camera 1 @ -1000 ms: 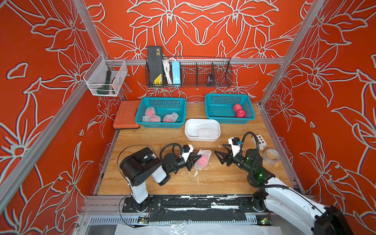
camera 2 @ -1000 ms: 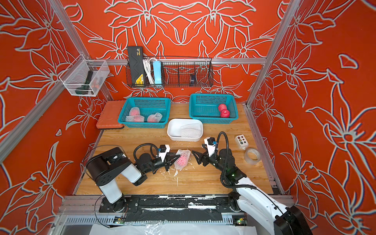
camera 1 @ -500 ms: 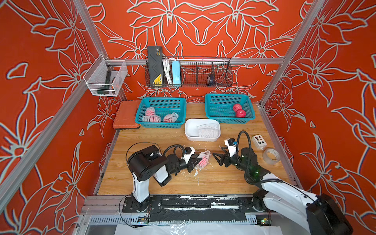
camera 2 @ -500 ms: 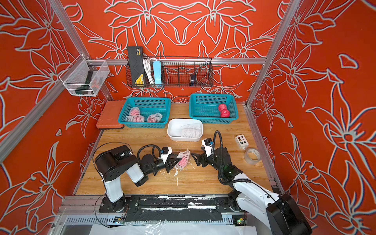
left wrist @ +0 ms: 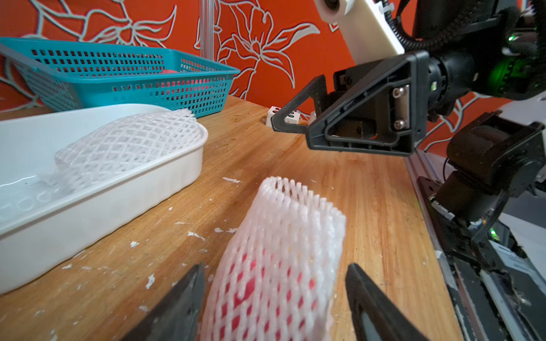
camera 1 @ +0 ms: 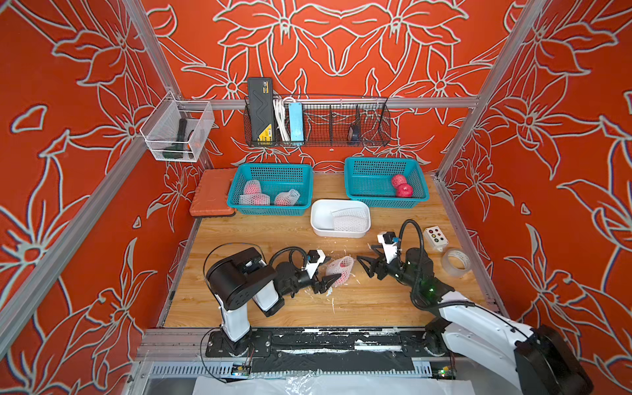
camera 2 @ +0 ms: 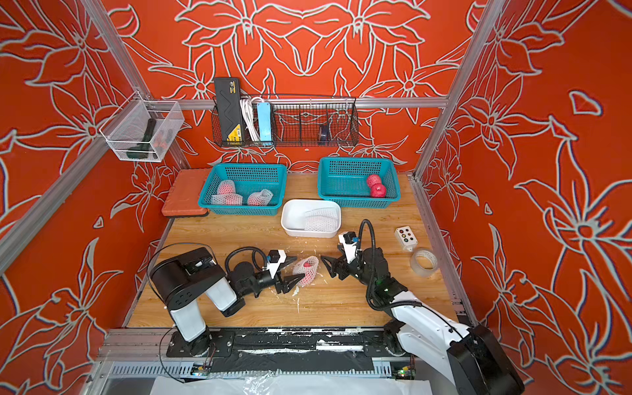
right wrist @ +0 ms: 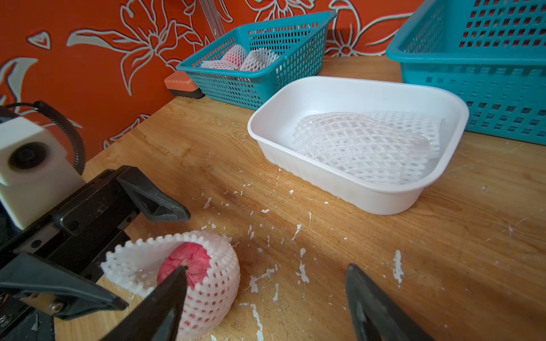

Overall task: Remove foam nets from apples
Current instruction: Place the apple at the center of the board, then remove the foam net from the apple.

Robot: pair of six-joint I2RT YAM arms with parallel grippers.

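One apple (right wrist: pixel 184 259) lies in its foam net (right wrist: pixel 212 283) on the wooden table (camera 1: pixel 359 301) between the arms, red skin showing at the sleeve's open end. The left gripper (left wrist: pixel 275 267) straddles the net with its jaws apart, not pinching it. The right gripper (right wrist: pixel 266 268) faces it just beside, jaws spread wide and empty. Empty nets (camera 1: pixel 350 219) lie in the white tray (camera 1: pixel 316 212). Two bare apples (camera 1: pixel 402 186) sit in the teal basket (camera 1: pixel 376 167) nearer the right arm.
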